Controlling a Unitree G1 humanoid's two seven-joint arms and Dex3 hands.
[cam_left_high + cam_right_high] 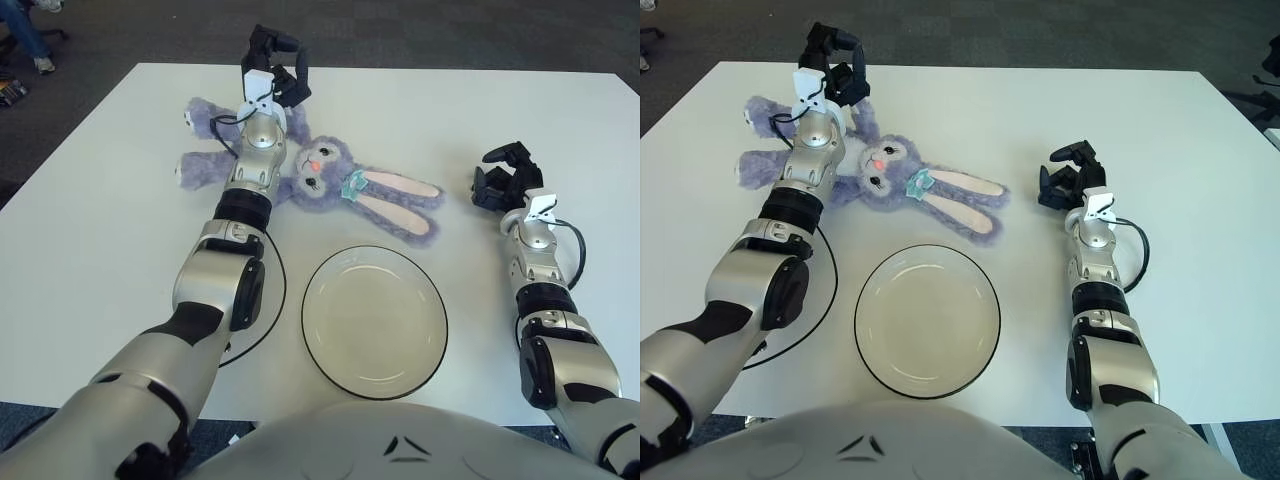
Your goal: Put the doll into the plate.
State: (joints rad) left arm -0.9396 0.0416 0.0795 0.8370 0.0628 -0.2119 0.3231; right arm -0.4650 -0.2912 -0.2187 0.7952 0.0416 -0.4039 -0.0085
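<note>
A purple plush rabbit doll lies flat on the white table, its long pink-lined ears pointing right and its body and limbs to the left. My left hand is over the doll's body at its far side, with the forearm lying across the doll. Its fingers are curled nearly closed and hold nothing. A round pale plate with a dark rim sits empty in front of the doll, near the table's front edge. My right hand shows idle to the right of the doll's ears, fingers relaxed and empty.
The white table extends wide behind and to the right of the doll. A black cable loops from my left arm beside the plate's left side. Dark carpet lies beyond the far edge.
</note>
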